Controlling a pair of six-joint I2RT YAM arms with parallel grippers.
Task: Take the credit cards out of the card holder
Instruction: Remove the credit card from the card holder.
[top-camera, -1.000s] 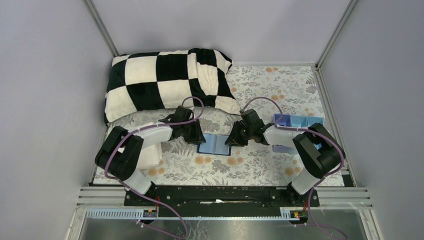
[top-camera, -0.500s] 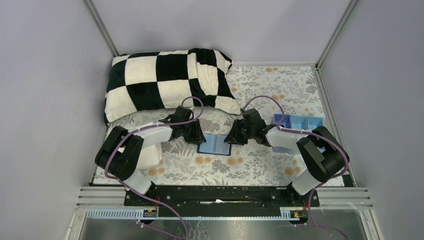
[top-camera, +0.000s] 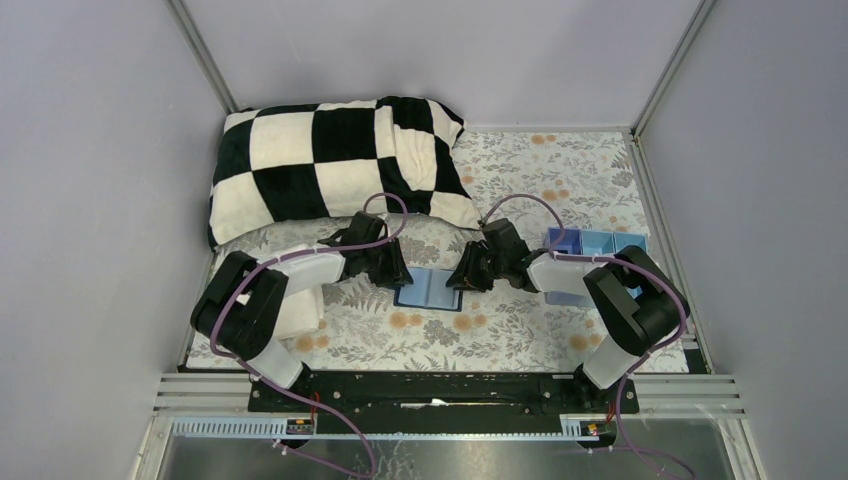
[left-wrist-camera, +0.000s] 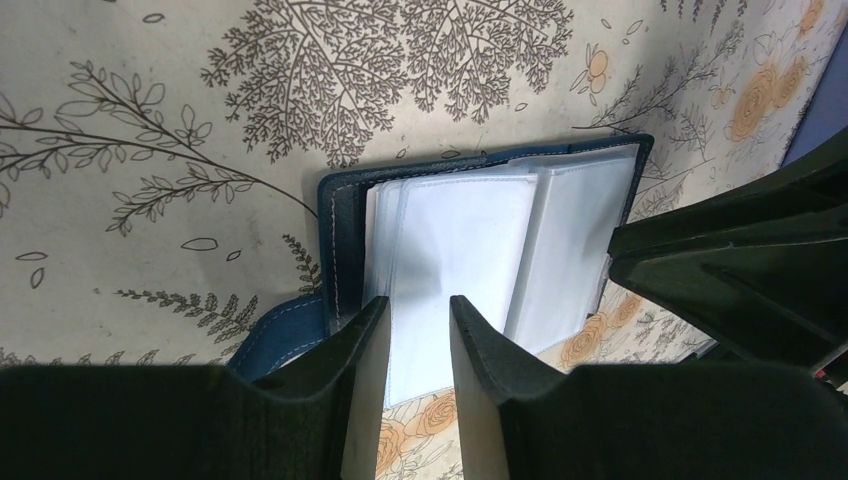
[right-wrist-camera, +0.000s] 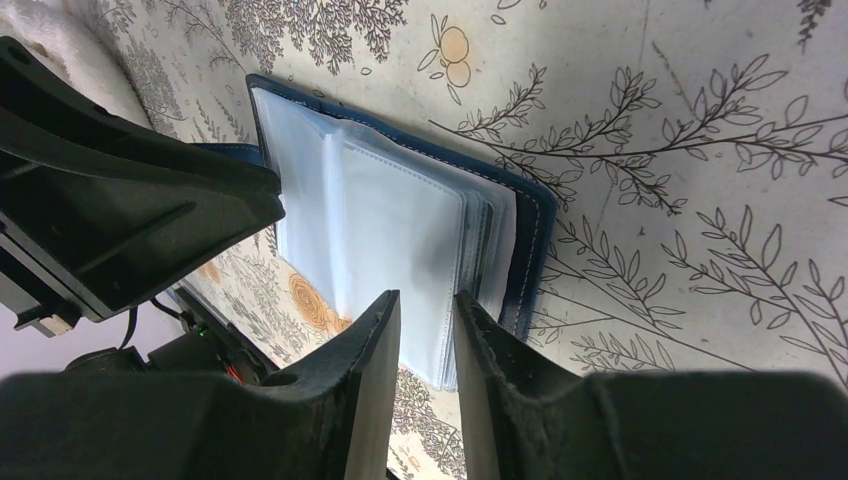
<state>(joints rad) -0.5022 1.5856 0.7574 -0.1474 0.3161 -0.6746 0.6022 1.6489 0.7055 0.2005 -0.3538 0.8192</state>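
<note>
Dark navy folding card holder lies spread open on the grey floral tablecloth between my two arms, its clear plastic sleeves facing up and fanned. My left gripper sits over the holder's left edge, jaws only a narrow slit apart, a sleeve showing through the gap. My right gripper mirrors it at the right edge, jaws likewise slightly parted, not visibly clamped on a sleeve.
</note>
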